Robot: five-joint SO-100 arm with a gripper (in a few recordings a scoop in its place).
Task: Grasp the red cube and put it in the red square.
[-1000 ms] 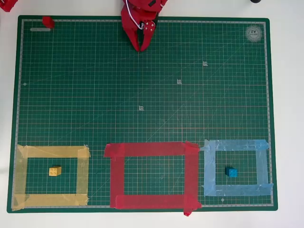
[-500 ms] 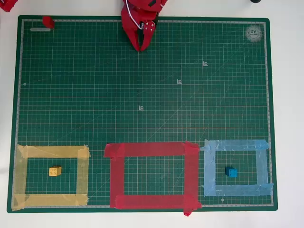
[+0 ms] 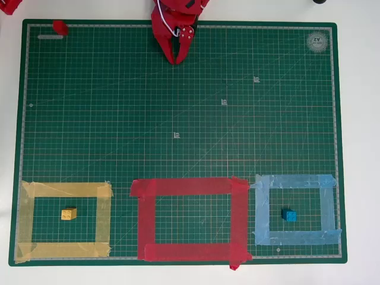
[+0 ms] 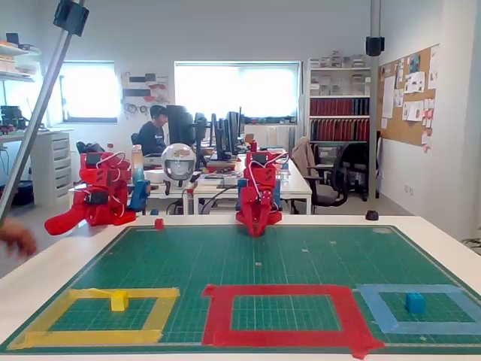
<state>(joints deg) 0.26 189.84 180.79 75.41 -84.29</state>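
Observation:
The red cube (image 3: 59, 27) (image 4: 155, 223) is a tiny block resting at the mat's far-left back corner in the overhead view. The red square (image 3: 146, 219) (image 4: 218, 312) is a wide tape outline at the middle of the mat's front edge, with nothing inside it. My red gripper (image 3: 176, 59) (image 4: 255, 232) hangs at the back centre of the mat, pointing down, its fingers together and holding nothing. It is well to the right of the red cube in the overhead view.
A yellow cube (image 3: 69, 214) lies inside the yellow tape frame (image 3: 103, 217) at front left. A blue cube (image 3: 289, 215) lies inside the light-blue frame (image 3: 261, 211) at front right. A person's hand (image 4: 15, 239) shows at the left edge.

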